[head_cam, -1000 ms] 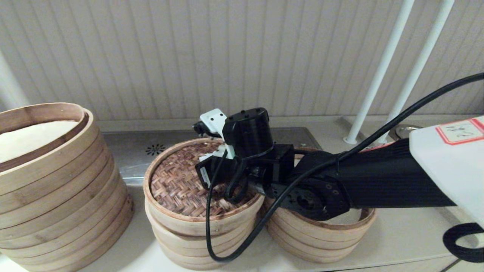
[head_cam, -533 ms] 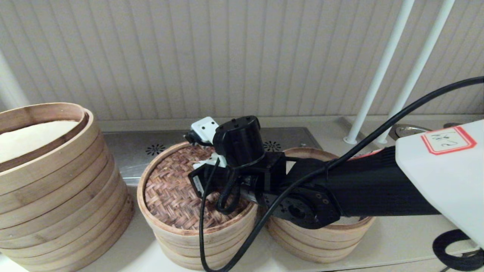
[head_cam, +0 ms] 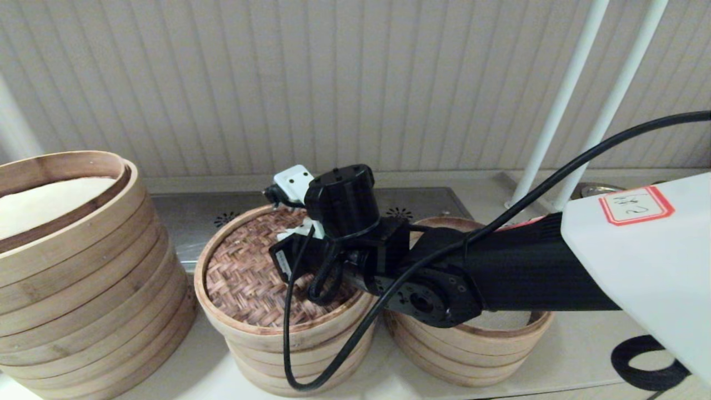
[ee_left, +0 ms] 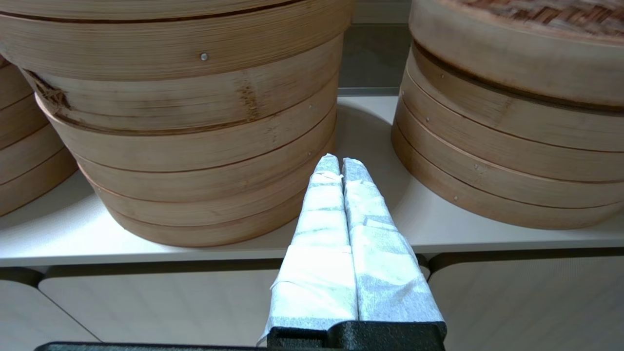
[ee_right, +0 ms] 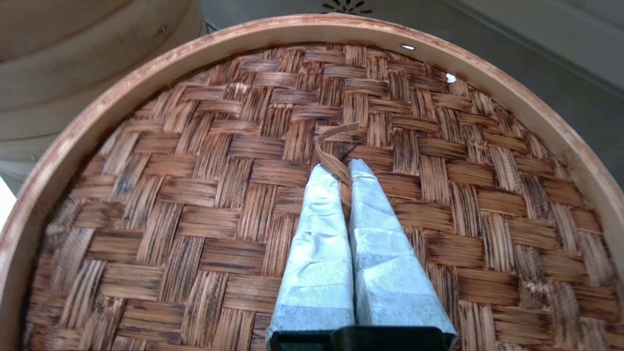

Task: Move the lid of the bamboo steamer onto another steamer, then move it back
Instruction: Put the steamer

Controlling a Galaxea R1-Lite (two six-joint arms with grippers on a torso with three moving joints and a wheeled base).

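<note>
The bamboo steamer lid (head_cam: 244,278), dark woven top in a pale hoop, lies over the middle stack of bamboo rings (head_cam: 300,355); I cannot tell if it rests fully on that stack. My right gripper (ee_right: 341,168) is shut on the lid's thin bamboo handle loop (ee_right: 331,141) at the middle of the lid (ee_right: 195,195). The other steamer (head_cam: 500,339), with a cloth liner inside, stands just right of the middle stack, mostly behind my right arm (head_cam: 500,272). My left gripper (ee_left: 340,163) is shut on nothing, low by the counter's front edge.
A much larger tall stack (head_cam: 72,266) stands at the left, close to the middle stack. A steel plate with vent holes (head_cam: 228,219) lies behind the steamers. Two white poles (head_cam: 555,105) rise at the back right. The arm's black cable (head_cam: 289,355) hangs in front of the middle stack.
My right gripper has moved the lid slightly leftward over the middle stack. The left arm has not visibly moved.
</note>
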